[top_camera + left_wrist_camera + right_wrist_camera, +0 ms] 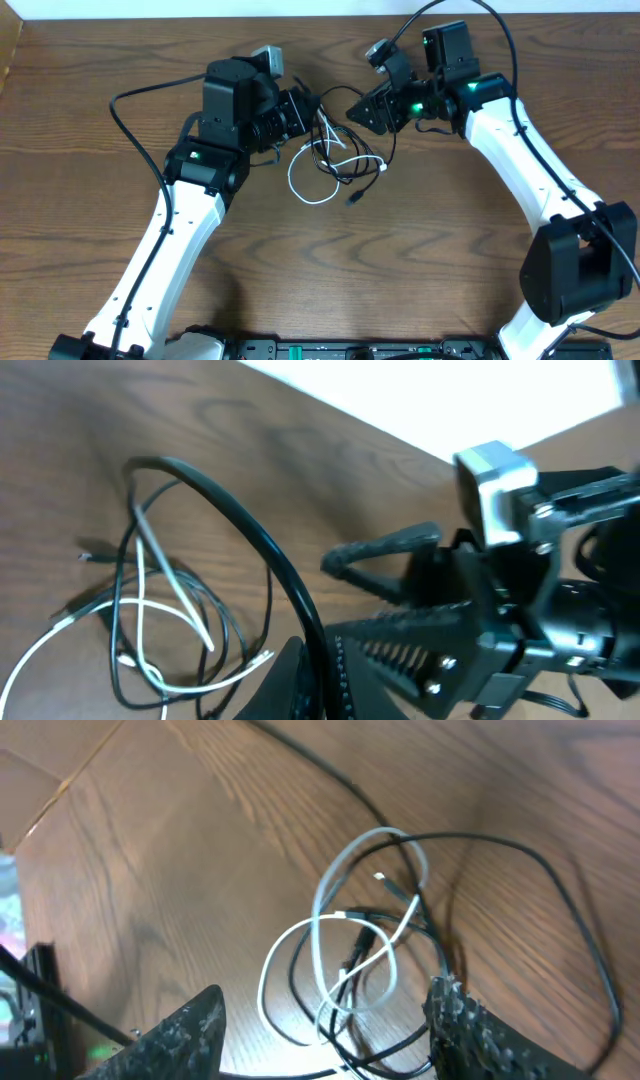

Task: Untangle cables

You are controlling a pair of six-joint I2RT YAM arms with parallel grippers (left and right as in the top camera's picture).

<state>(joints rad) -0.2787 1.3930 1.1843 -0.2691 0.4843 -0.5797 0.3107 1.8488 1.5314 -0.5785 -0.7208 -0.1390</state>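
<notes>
Brown wood-grain tabletop (pixel 100 220) is carrying the whole job, with a pale strip (pixel 200 8) running along its far edge. Your left arm (pixel 170 240) and right arm (pixel 530 160) are reaching inward from either side, and the two hands are facing each other across the tangle near the far middle of the surface. Your left hand (pixel 308 112) is closing tight on the black cable (pixel 545 860); the left wrist view is showing that cord arching up off the wood and running down into the closed hand. Your right hand (pixel 355 112) is standing with its fingers (pixel 190 1030) well apart and is gripping nothing; the right wrist view is showing the knot lying on the wood beyond the gap. The white cable (pixel 270 958) is lying on the tabletop between and just in front of the two hands, looping through the black one. Both cords are crossing each other at the middle of the heap. One black plug end (pixel 354 199) is lying at the near edge of the tangle
</notes>
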